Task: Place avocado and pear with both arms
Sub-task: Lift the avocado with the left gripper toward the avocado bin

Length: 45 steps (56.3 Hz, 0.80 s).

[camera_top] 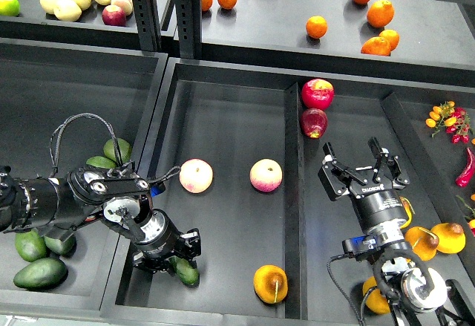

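Observation:
My left gripper (pixel 169 258) is low over the front left corner of the middle tray (pixel 223 103), shut on the slim dark green avocado (pixel 185 272), whose end sticks out below the fingers close to the tray floor. The orange-yellow pear (pixel 270 284), with a brownish blotch and thin stem, lies on the same tray floor to the right of the avocado, near the front edge. My right gripper (pixel 361 164) is open and empty above the right tray, apart from any fruit.
Two pale pink-yellow apples (pixel 196 175) (pixel 266 175) lie mid-tray. Two red apples (pixel 317 93) sit at the divider. Plumper avocados (pixel 41 272) fill the left tray. More orange-yellow fruit (pixel 438 238) lies by my right arm. Oranges (pixel 380 12) are on the back shelf.

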{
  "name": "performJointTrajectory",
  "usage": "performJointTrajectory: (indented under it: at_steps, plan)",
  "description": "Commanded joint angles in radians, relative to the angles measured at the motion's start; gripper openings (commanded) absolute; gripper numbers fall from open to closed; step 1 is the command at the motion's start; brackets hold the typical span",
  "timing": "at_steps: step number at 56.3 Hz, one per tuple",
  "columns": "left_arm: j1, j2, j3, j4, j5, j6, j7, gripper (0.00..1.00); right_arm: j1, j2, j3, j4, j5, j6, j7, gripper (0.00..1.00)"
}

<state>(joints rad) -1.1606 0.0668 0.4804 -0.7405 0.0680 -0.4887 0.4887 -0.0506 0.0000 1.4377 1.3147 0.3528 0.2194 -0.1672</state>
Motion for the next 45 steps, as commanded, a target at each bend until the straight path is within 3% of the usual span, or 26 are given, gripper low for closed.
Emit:
performJointTrajectory:
  at_steps: [1,9,45]
  plan:
    - [-0.056,0.045,-0.008,-0.026,-0.026,0.000,0.000,0.21,0.000,0.000,-0.003,0.000,0.000,0.000,0.000,1.00]
    - [-0.114,0.109,-0.009,-0.036,-0.036,0.000,0.000,0.21,0.000,0.000,-0.007,0.000,0.000,0.000,0.000,1.00]
    - [-0.146,0.297,-0.031,-0.072,-0.034,0.000,0.000,0.23,0.000,0.000,-0.008,0.002,0.002,0.000,0.000,1.00]
